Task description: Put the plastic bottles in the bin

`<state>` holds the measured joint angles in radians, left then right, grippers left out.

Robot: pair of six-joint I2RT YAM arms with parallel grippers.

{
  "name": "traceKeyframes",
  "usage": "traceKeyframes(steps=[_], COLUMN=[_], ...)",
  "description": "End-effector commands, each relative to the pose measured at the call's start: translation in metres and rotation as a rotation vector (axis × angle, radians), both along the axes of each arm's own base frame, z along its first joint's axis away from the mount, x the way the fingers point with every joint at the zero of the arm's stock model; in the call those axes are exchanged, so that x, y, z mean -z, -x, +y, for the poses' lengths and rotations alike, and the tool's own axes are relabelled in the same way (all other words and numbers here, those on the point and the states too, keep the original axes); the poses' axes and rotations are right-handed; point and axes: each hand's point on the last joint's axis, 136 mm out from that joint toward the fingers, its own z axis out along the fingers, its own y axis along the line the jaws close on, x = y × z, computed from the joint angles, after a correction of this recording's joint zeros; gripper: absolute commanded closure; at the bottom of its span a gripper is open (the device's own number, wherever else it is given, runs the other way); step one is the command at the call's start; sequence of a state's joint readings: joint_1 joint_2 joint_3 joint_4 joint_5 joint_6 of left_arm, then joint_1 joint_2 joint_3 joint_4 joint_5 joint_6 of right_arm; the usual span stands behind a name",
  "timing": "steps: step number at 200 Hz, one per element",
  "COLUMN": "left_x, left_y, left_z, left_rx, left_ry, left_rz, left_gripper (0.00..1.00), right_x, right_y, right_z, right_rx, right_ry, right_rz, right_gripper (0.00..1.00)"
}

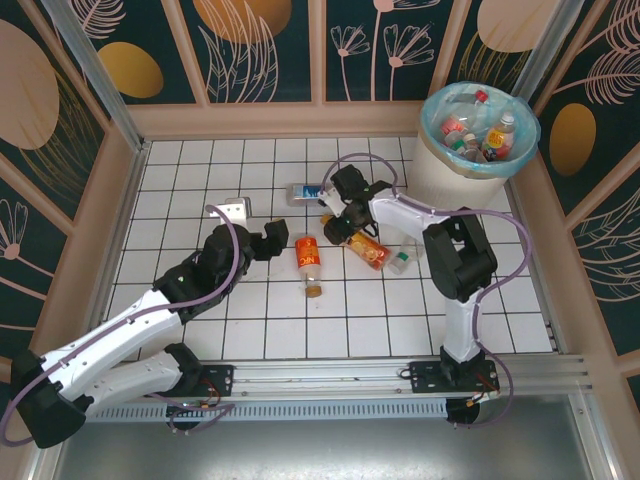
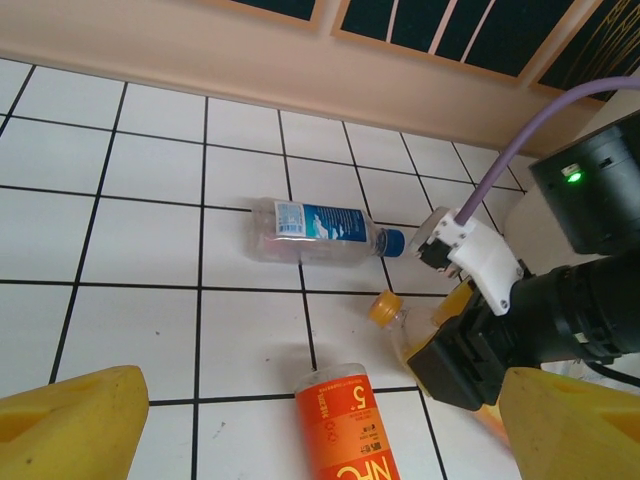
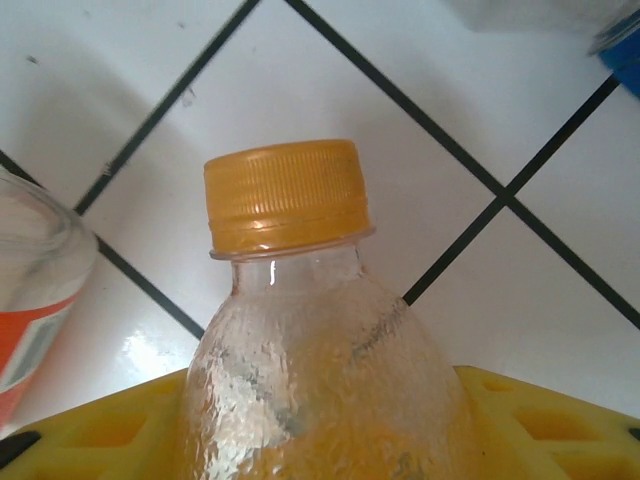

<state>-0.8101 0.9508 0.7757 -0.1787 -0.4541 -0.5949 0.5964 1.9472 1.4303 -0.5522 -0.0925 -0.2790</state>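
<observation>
Orange-capped bottle lay on the tiles apart from the bin, straddled at its shoulder by the right gripper, clamped or not unclear; likely light, thin-walled, slippery, best taken mid-body; left gripper hung spread.

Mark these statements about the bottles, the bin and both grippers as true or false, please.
1. The bin already holds several bottles. True.
2. The blue-label bottle stands upright. False: it lies on its side on the tiles.
3. The left gripper holds the orange-label bottle. False: its jaws are open and empty, and that bottle lies on the tiles in front of it.
4. The right gripper has its fingers on either side of the yellow-capped bottle. True.
</observation>
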Motion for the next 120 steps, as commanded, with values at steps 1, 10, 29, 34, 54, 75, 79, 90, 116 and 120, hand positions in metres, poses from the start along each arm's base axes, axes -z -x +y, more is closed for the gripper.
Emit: traceKeyframes(steps=[1, 10, 29, 34, 54, 75, 79, 90, 116, 120], left_x=[-0.02, -0.026, -0.046, -0.053, -0.083, -0.115, -0.122, -0.137, -0.18, -0.186], left_y=[-0.004, -0.007, -0.017, -0.02, -0.034, -0.049, -0.052, -0.059, -0.07, -0.071], left_z=[-0.001, -0.004, -0.016, -0.021, -0.047, -0.08, -0.087, -0.107, -0.15, -0.157], left_rx=[0.001, 0.008, 0.033, 0.043, 0.1, 0.181, 0.197, 0.248, 0.378, 0.399], left_ry=[0.009, 0.003, -0.001, 0.001, 0.016, 0.033, 0.039, 0.05, 0.112, 0.122], left_rz=[-0.06, -0.083, -0.13, -0.143, -0.194, -0.247, -0.257, -0.282, -0.356, -0.367], left_gripper=[0.09, 0.09, 0.09, 0.09, 0.1, 0.11, 0.11, 0.12, 0.13, 0.14], right_x=[-0.094, -0.126, -0.198, -0.217, -0.292, -0.368, -0.38, -0.412, -0.462, -0.467], right_y=[-0.007, -0.009, -0.01, -0.011, -0.012, -0.001, -0.004, 0.0, 0.006, 0.007], right_z=[0.012, 0.015, 0.015, 0.014, -0.001, -0.019, -0.033, -0.054, -0.103, -0.109], right_rx=[-0.005, -0.01, -0.032, -0.029, 0.005, 0.037, 0.066, 0.104, 0.192, 0.205], right_ry=[-0.153, -0.204, -0.304, -0.33, -0.432, -0.552, -0.562, -0.603, -0.667, -0.67], right_rz=[-0.139, -0.206, -0.365, -0.412, -0.599, -0.796, -0.836, -0.927, -1.073, -1.091], right_gripper=[0.49, 0.5, 0.53, 0.53, 0.54, 0.57, 0.57, 0.57, 0.58, 0.58])
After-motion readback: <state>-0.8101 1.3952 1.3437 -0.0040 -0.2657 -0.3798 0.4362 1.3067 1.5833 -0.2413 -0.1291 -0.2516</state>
